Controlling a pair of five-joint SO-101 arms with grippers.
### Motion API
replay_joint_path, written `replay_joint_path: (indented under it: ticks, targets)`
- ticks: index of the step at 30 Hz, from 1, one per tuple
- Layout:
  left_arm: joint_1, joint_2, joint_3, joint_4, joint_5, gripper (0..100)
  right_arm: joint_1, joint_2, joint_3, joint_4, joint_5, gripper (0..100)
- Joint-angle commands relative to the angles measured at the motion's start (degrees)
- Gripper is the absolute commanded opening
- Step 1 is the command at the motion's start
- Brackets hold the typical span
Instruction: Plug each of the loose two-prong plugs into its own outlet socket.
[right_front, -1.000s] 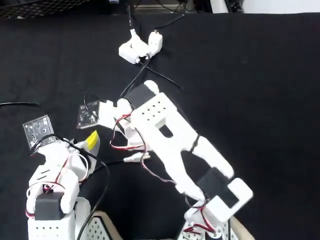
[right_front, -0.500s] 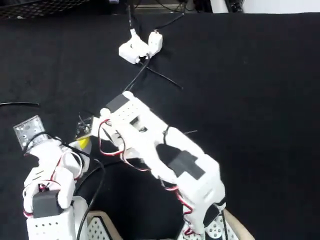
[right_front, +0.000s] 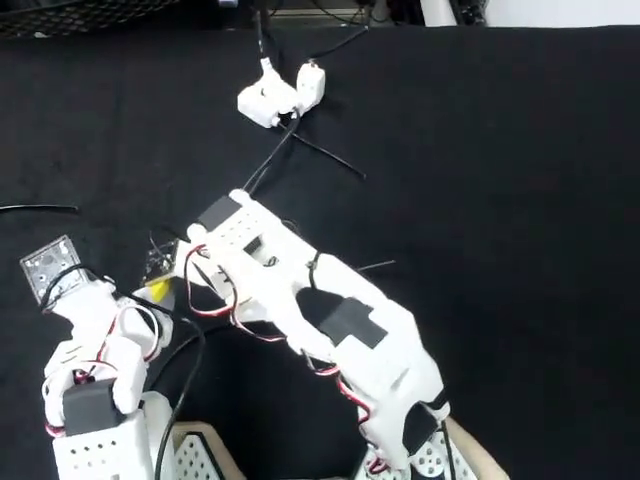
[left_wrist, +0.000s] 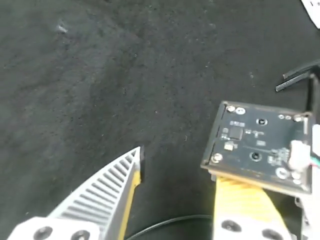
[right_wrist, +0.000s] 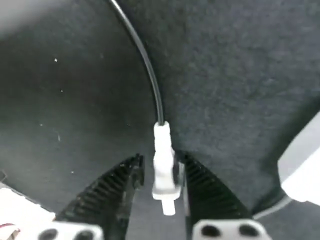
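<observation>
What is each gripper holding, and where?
Left gripper: nothing. Right gripper straddles the small white two-prong plug at its body, touching one side, gap on the other; not clamped.

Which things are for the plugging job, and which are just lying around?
For the job: white plug at the right gripper, its black cable, white outlet block.
Lying about: thin black wire at the table edge, black mesh behind the table.

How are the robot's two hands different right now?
The left hand is about half open; the right hand is nearly closed. The left hand has nothing between its fingers; the right hand has a white plug between them. The left hand hovers over the black table; the right hand is down at it.
</observation>
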Motion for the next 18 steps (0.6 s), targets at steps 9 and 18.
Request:
replay_joint_path:
  ticks: [9,18]
  targets:
    - [-20.09,-0.53,-0.66,0.0,-0.09,24,-1.67,0.22,-0.31,0.35,-0.26,9.8]
    - [-22.55,-0.53,0.75,0.0,-0.09,23,-1.67,0.22,-0.31,0.35,-0.26,9.8]
